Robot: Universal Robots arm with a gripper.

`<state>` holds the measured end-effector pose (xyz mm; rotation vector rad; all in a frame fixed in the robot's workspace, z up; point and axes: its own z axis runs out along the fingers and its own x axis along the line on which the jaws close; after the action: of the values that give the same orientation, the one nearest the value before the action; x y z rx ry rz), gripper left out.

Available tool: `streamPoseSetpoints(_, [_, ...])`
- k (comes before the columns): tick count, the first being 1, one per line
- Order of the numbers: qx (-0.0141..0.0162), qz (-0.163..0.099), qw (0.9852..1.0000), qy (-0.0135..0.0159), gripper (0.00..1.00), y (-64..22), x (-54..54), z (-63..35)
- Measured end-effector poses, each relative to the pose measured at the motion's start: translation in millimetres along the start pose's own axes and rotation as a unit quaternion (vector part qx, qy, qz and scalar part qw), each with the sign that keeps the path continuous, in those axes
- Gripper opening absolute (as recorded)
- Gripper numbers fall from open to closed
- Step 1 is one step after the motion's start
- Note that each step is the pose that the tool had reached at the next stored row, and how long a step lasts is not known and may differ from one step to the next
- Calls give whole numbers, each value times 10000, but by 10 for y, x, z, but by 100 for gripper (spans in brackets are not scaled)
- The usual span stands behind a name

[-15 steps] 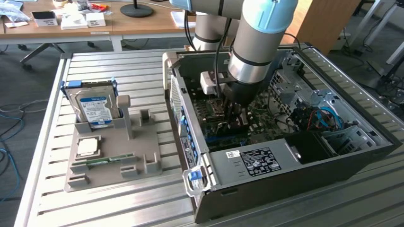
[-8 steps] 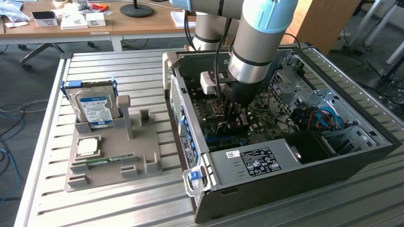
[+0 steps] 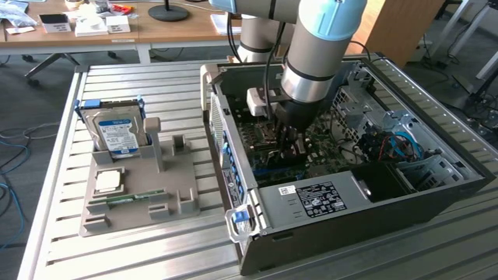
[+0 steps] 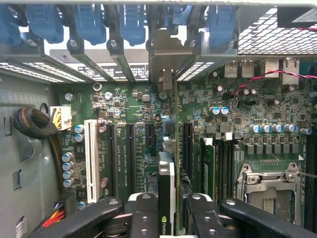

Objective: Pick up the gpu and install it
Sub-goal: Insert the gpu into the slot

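Gripper (image 4: pixel 167 218) down inside the open computer case (image 3: pixel 435 204), fingers (image 4: pixel 141 218) pressed in on either flank of the gpu (image 4: pixel 167 188), which it holds on edge; the card's thin green board and silver end bracket (image 4: pixel 163 54) run away from the wrist toward the rear slot covers. The card stands over the motherboard (image 4: pixel 247 99), in line with one of the black expansion slots, to one side of the white slot (image 4: pixel 90 158); whether it is seated I cannot tell. Out on the slatted table (image 3: pixel 155 76), the grey parts holder (image 3: pixel 140 192) keeps the hard drive (image 3: pixel 116 131) upright. To do this step well, I judge: keep the card square to the slot, bracket tucked into its rear gap, and press straight down, evenly, no rocking.
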<state>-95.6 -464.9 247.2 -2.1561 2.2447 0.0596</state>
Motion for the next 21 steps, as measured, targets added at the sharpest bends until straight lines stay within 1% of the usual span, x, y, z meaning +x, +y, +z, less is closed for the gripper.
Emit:
streamPoseSetpoints(7, [1, 0, 10000, -2, 27, 4, -7, 2])
streamPoseSetpoints(10, [0, 0, 10000, -1, 27, 8, -5, 18])
streamPoseSetpoints(18, [5, 0, 10000, -17, 27, 25, -4, 37])
streamPoseSetpoints(21, [7, -1, 10000, -15, 27, 31, -4, 39])
